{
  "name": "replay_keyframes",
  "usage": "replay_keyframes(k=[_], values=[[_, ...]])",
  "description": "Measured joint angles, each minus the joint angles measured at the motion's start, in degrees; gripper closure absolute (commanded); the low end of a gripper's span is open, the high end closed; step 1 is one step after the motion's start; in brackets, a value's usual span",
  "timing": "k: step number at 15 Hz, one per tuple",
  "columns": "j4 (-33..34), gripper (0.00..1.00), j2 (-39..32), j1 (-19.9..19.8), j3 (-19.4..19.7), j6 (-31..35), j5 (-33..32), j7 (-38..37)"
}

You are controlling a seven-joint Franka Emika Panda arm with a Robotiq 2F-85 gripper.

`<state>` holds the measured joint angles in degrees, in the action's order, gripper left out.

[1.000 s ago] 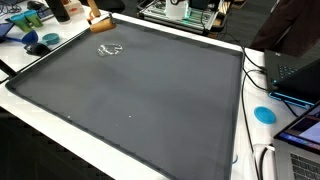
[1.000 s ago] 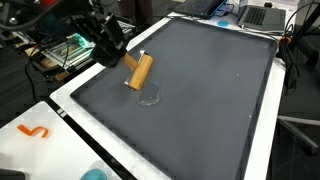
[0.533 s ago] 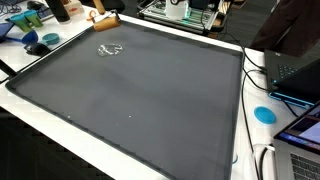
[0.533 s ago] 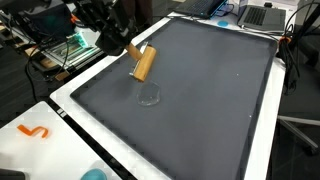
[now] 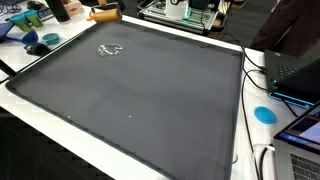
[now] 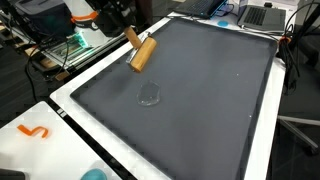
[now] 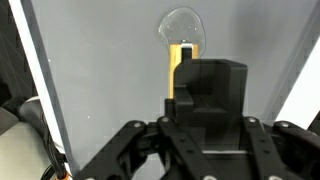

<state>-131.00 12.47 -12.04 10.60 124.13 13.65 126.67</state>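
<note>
my claw (image 6: 122, 30) is clamped on one wooden roller (image 6: 143, 53), gripping it by its short handle end. the roller hangs tilted in the air, its free end pointing down toward the dark mat (image 6: 210, 100). it sits over the mat's edge, close to one corner, and is not touching the surface. in an exterior view the wooden roller (image 5: 103, 15) shows just past that corner of the mat (image 5: 150, 100). in the wrist view the roller (image 7: 182, 62) sticks out beyond my black fingers, and below it lies a clear scrap (image 7: 180, 25).

the scrap (image 6: 150, 96) rests on the mat near the same corner, apart from the roller.

to handle this well, i judge the grip should stay firm and centred on the handle, because the long free end could swing or twist. any lowering should be slow, so the roller meets the mat flat and not on one edge.

counted:
- one wooden roller
- one clear scrap
- one dark mat
- one white tabletop (image 6: 60, 125) under the mat
- one orange squiggle (image 6: 33, 131) — on a separate white table alongside
- one blue disc (image 5: 264, 114) — beside the mat's opposite edge
</note>
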Motion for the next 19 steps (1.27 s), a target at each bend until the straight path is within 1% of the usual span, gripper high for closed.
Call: replay_keyframes(k=[4,8,9,12,19], values=[[0.0,0.76,2.3,1.9,-1.7,-0.1,-7.5,-9.3],[0.0,0.76,4.0,3.7,-3.1,-1.1,-12.8,-17.2],[0.0,0.51,4.4,4.1,-3.5,-1.5,-14.2,-18.7],[0.0,0.51,5.4,4.9,-4.2,-2.4,-16.7,-21.5],[0.0,0.51,5.5,5.0,-4.2,-2.5,-16.9,-21.8]])
